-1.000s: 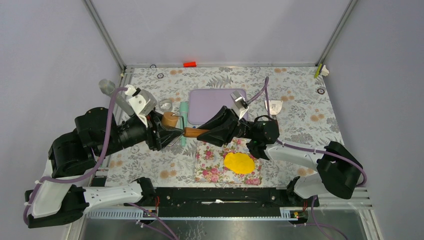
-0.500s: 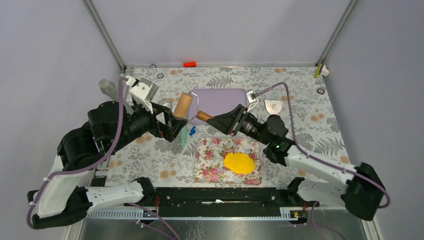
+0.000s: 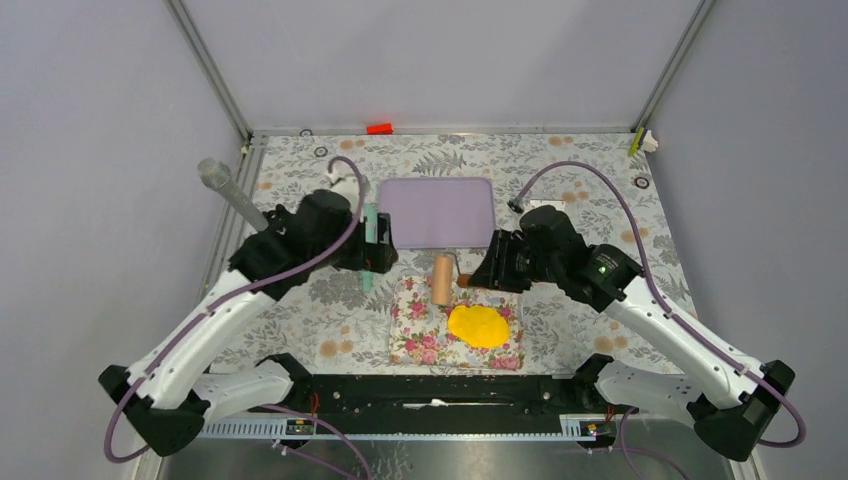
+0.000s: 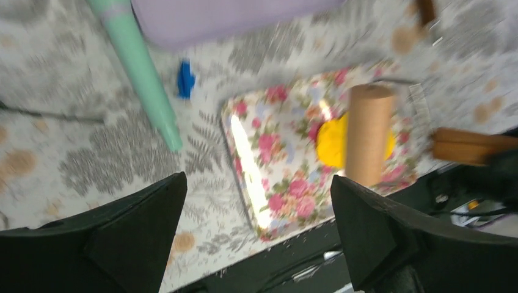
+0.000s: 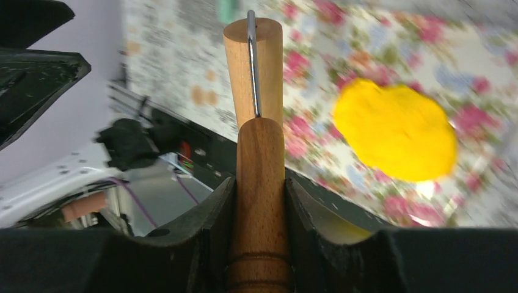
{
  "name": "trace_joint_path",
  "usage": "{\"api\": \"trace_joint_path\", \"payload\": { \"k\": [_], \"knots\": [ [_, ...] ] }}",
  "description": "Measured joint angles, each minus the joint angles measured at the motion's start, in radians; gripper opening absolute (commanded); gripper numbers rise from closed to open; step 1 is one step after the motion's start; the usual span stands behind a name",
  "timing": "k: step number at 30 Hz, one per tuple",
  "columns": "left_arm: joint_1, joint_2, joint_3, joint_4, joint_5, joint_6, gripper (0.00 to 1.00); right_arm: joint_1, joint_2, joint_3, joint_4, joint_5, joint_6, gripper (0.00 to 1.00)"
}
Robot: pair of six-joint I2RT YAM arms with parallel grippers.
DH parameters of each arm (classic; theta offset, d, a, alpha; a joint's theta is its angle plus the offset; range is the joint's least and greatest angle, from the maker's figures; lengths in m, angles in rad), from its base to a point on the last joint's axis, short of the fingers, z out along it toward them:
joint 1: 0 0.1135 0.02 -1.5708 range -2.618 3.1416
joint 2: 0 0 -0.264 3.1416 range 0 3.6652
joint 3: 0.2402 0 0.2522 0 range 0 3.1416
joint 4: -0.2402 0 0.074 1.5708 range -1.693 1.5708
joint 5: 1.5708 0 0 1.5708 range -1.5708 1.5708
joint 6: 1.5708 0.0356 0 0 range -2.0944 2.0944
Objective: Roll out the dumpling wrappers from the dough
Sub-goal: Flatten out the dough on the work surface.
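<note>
The dough [image 3: 478, 325] is a flattened bright yellow lump on a floral tray [image 3: 415, 335] near the table's front edge. No dumpling wrappers are in view. My right gripper [image 3: 478, 278] is shut on the wooden handle [image 5: 259, 183] of a small roller [image 3: 441, 280], whose drum hangs over the tray's far left corner, just left of the dough [image 5: 394, 131]. To the left of the tray my left gripper [image 4: 258, 183] is open and holds nothing; from it the roller [image 4: 368, 134] shows in front of the dough [image 4: 333, 143].
A lilac mat [image 3: 438, 210] lies behind the tray. A mint green tube [image 3: 368, 250] lies left of the mat, with a small blue piece [image 4: 185, 79] beside it. A clear tube [image 3: 225, 185] leans at the far left. The black rail runs along the near edge.
My left gripper opened, let go of the roller's drum and pulled back to the left. My right gripper carried the roller by its handle down over the floral tray beside the dough.
</note>
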Motion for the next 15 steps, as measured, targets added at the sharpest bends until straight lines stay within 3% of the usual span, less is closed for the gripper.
{"api": "trace_joint_path", "payload": {
  "k": [5, 15],
  "knots": [
    [0.000, 0.026, -0.256, 0.055, 0.032, -0.056, 0.99, -0.069, 0.026, 0.000, -0.225, -0.026, -0.038, 0.00],
    [-0.083, 0.007, -0.557, 0.232, 0.047, -0.153, 0.97, -0.161, 0.132, 0.000, -0.385, -0.122, -0.093, 0.00]
  ]
}}
